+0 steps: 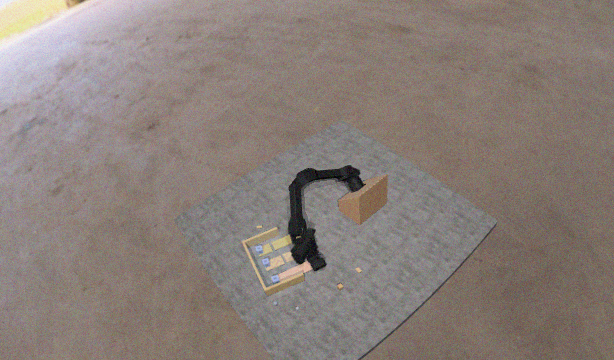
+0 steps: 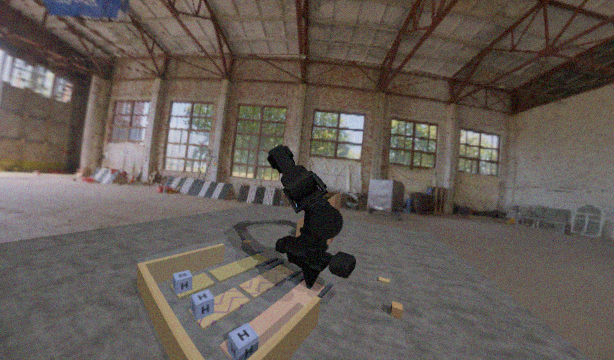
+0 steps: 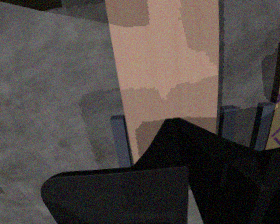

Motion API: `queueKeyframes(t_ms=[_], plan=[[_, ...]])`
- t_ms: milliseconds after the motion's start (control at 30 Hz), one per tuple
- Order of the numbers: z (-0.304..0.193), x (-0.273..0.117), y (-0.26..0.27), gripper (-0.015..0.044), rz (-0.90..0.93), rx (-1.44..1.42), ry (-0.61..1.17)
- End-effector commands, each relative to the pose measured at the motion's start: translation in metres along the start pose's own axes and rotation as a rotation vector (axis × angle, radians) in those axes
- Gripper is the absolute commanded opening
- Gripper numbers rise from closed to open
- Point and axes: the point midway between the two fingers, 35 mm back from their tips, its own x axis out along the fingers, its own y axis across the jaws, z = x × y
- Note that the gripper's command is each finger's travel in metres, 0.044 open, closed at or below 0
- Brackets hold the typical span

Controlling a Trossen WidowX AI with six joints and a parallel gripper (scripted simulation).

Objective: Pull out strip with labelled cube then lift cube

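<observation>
A pink strip (image 1: pixel 292 273) (image 2: pixel 279 313) (image 3: pixel 163 60) runs unbroken along one side of the tray. A blue cube marked H (image 1: pixel 275 278) (image 2: pixel 243 341) sits on its far end. A zigzag strip (image 2: pixel 229 306) in the middle is in two pieces with a gap, with another H cube (image 1: pixel 266 262) (image 2: pixel 202 304) at its far end. A yellow strip (image 1: pixel 282 243) (image 2: pixel 235 267) also has a gap, with a third H cube (image 1: pixel 259 248) (image 2: pixel 182 282). My gripper (image 2: pixel 311 285) (image 3: pixel 172 125) is shut and empty, pointing down at the near end of the pink strip. Whether it touches the strip is unclear.
The tray's yellow walls (image 1: pixel 254 264) (image 2: pixel 162 310) enclose the cube ends. Short dark blue guides (image 3: pixel 122 141) flank the strip's near end. A small orange block (image 1: pixel 340 286) (image 2: pixel 397 309) and a flat orange piece (image 1: pixel 358 270) (image 2: pixel 384 279) lie outside. A brown wedge (image 1: pixel 373 201) stands near the arm base.
</observation>
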Motion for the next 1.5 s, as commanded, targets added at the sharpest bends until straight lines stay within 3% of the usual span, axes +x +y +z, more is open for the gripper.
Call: queueKeyframes(t_ms=[0, 1467], plan=[[0.0, 0.002, 0.0, 0.0, -0.003, -0.003, -0.001], [-0.002, 0.006, 0.002, 0.0, -0.003, -0.003, -0.001]])
